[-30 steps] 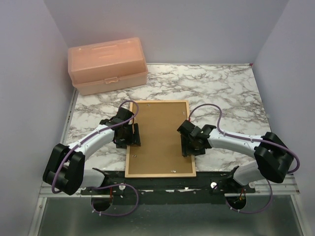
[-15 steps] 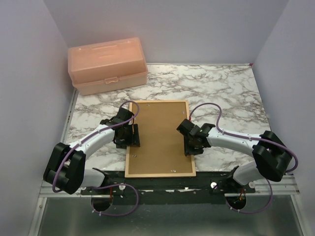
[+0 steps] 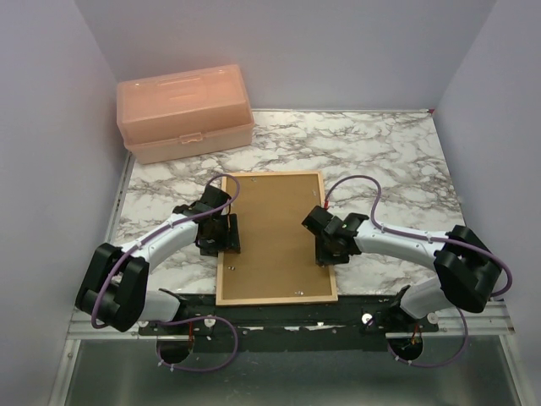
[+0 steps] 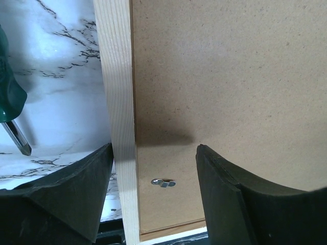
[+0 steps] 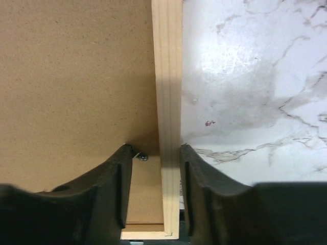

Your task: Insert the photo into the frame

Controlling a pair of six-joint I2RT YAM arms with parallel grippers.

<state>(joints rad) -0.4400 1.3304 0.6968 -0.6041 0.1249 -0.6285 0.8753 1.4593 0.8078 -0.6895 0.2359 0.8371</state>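
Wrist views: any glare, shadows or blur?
Right wrist: bright glare patch on the marble table, grey shadow beneath it beside the frame. Left wrist: dark shadow on the backing board between the jaws. Top external: even light.

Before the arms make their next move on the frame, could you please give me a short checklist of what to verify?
1. Frame lying flat, back up: ok.
2. Left gripper astride the frame's left bar, jaws apart: ok.
3. Right gripper astride the right bar, jaws apart: ok.
4. Backing board out of the frame: not ok, it sits inside the bars.
5. Metal tab turned clear of the board: cannot tell.
6. Photo at hand: cannot tell, no view shows it.
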